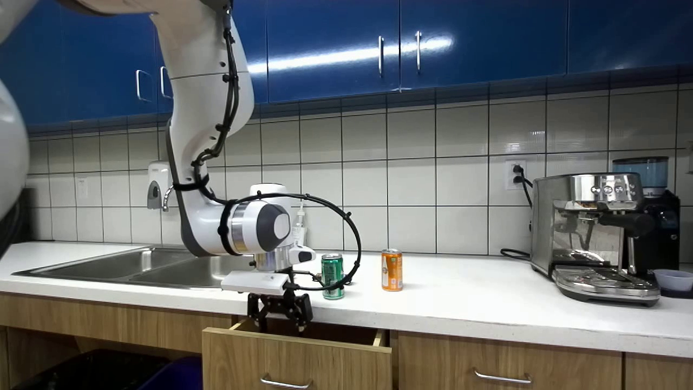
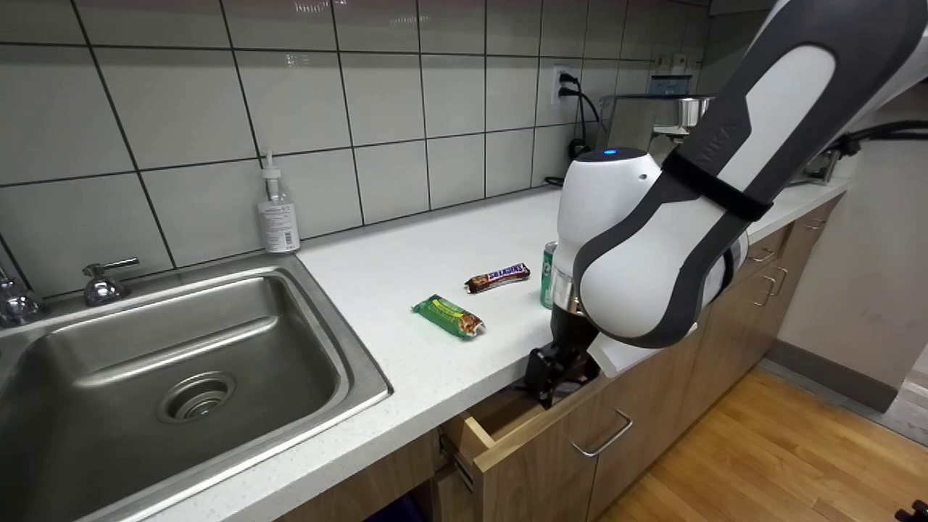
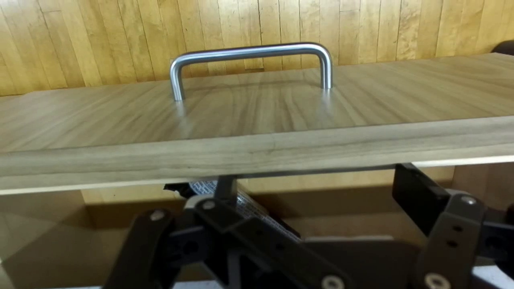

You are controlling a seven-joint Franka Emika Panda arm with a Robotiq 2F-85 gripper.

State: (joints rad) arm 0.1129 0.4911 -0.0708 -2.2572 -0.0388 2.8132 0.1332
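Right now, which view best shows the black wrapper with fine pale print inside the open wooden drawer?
The wrist view: it looks into the drawer, showing the printed wrapper partly behind the black fingers. In both exterior views I can't make it out: the drawer front and fingers are in the way.

pincer [image 1: 282, 325]: black | drawer [image 1: 296, 358]: brown wood-grain | wrapper [image 3: 253, 209]: black, grey | cabinets [image 1: 333, 32]: blue

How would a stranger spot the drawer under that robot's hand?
Start from the white counter with the metal sink and look below its front edge. The drawer there has a wood-grain front and a silver bar handle. Unlike the flush wooden panel beside it, it stands pulled out, with an open black gripper at its top and a printed packet inside.
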